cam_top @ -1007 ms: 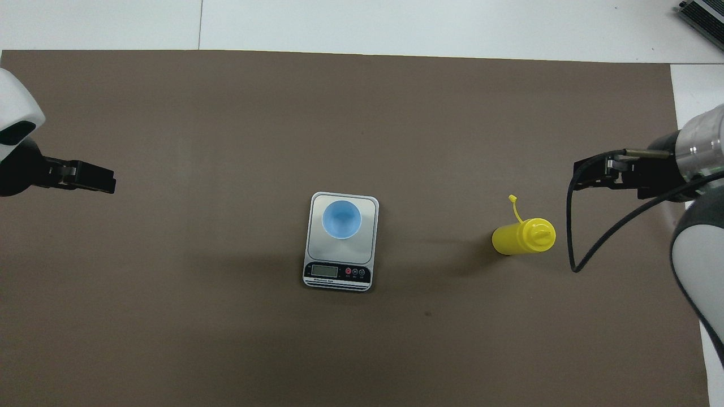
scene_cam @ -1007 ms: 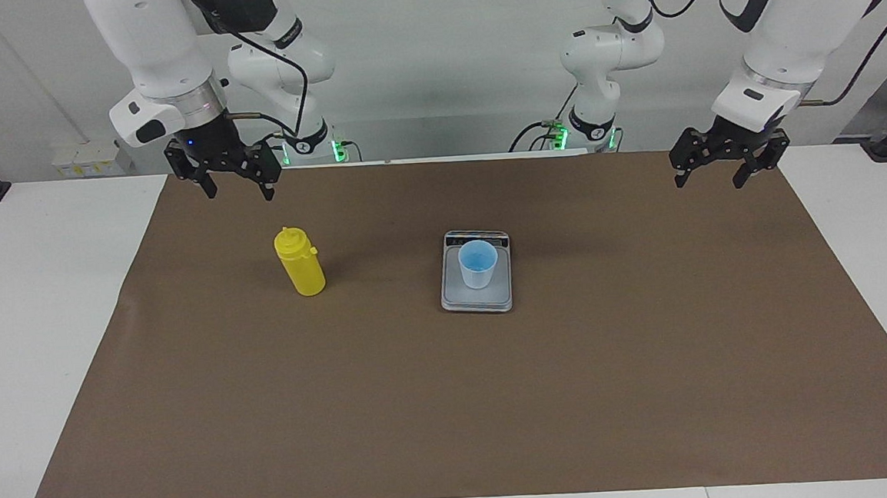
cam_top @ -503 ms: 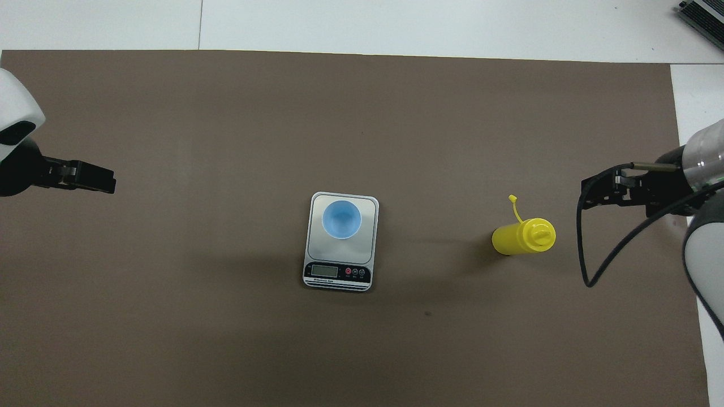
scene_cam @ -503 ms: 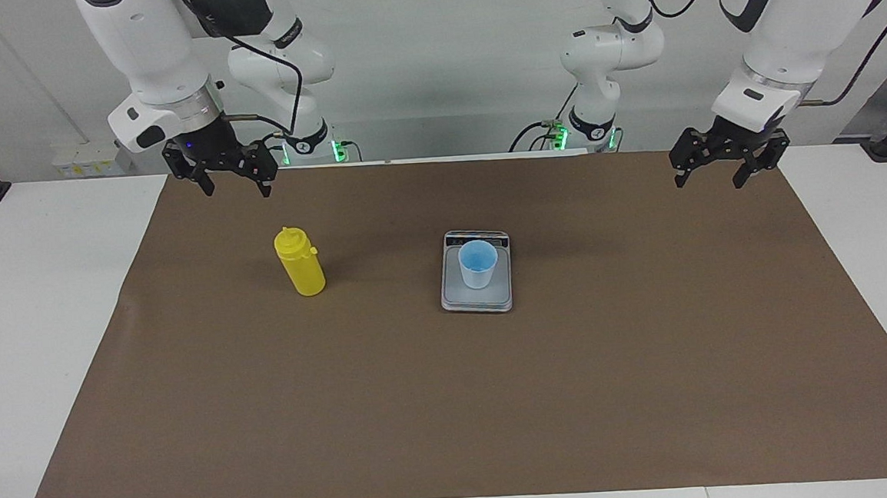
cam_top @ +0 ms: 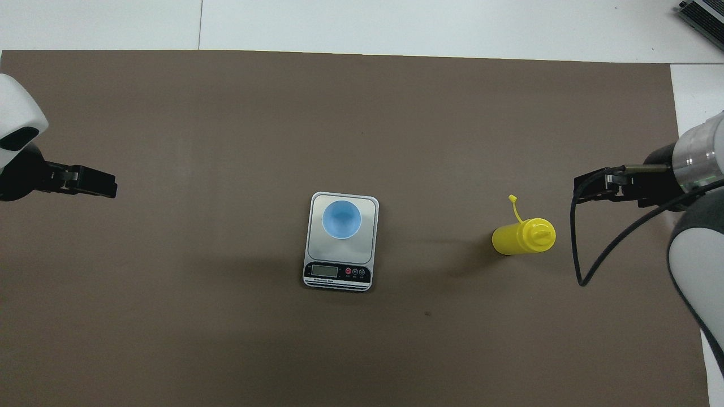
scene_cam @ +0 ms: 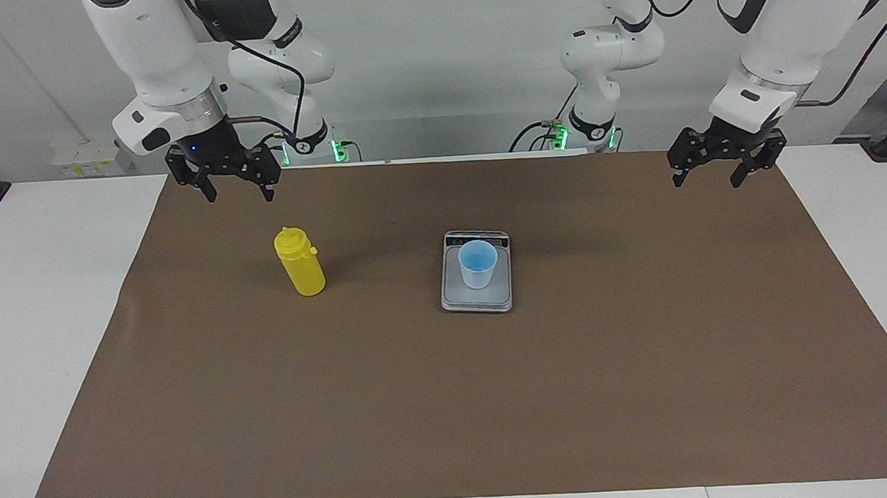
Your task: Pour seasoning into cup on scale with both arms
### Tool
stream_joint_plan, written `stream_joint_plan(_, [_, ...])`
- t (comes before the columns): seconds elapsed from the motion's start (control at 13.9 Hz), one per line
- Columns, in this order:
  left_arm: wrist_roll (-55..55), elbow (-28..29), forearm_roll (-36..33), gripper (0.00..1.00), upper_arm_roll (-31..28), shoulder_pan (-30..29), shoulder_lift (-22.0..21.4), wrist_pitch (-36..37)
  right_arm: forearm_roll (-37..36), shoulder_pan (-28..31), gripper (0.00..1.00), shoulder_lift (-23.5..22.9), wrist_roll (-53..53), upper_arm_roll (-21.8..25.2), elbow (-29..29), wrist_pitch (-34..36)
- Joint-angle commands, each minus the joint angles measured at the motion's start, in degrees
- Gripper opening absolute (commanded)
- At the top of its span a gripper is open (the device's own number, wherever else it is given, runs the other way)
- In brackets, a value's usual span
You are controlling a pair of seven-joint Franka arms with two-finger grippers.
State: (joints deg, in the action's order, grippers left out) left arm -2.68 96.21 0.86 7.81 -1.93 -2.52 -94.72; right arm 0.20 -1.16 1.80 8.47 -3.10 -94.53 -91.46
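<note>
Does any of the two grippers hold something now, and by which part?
Nothing is held. The right gripper and the left gripper hang open in the air, and the yellow bottle stands alone on the mat.

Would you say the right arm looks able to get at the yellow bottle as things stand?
Probably yes. The right end effector hangs open in the air close to the bottle, which stands upright and alone on the mat; the scale and cup sit well aside.

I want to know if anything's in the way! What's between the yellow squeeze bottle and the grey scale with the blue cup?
Nothing: only bare brown mat lies between the yellow plastic squeeze bottle and the flat grey scale, as the overhead view shows.
</note>
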Motion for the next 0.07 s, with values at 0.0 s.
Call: stream_joint_plan(0.0, [0.05,2.31,0.63,1.00,-0.34,0.35,-1.88,-1.44,-0.20,0.28,1.00,1.63,-1.62,-0.15,-2.15,-1.62])
